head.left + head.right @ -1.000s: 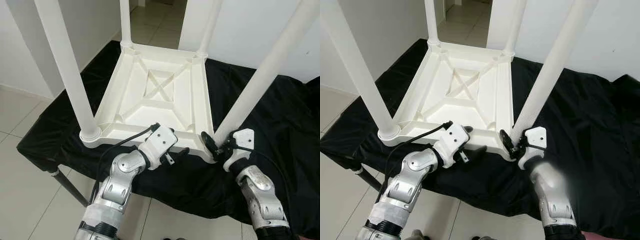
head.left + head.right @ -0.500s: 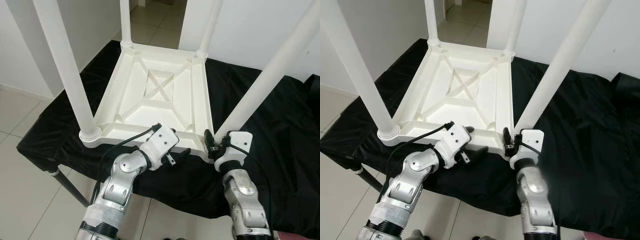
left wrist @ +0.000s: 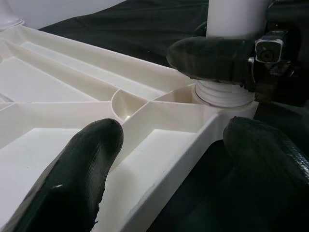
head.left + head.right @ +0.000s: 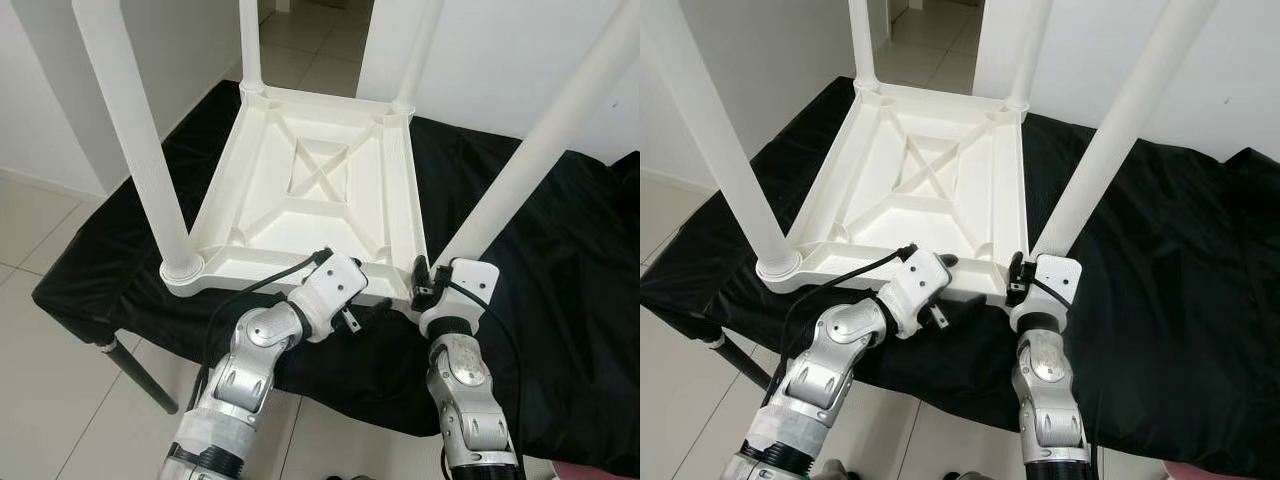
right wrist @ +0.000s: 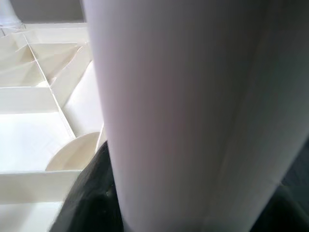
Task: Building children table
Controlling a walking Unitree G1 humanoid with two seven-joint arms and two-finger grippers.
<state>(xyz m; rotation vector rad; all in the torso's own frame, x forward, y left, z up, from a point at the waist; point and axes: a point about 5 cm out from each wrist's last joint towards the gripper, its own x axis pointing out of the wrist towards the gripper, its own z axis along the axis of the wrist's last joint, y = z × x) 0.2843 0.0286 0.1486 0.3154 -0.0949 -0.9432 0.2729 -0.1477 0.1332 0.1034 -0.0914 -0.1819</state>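
The children's table (image 4: 320, 190) lies upside down on the cloth-covered table (image 4: 560, 260), its four legs standing up; the left tool (image 4: 352, 300) straddles its near rim; the right tool (image 4: 425, 285) sits at the base of the near right leg (image 4: 530, 160), just right of the left tool.

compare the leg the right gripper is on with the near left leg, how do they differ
The near right leg leans outward and has the right gripper at its base; the near left leg stands closer to upright with no gripper on it. The near left leg's collar sits flush in its corner socket. Both are white round tubes on the upturned tabletop.
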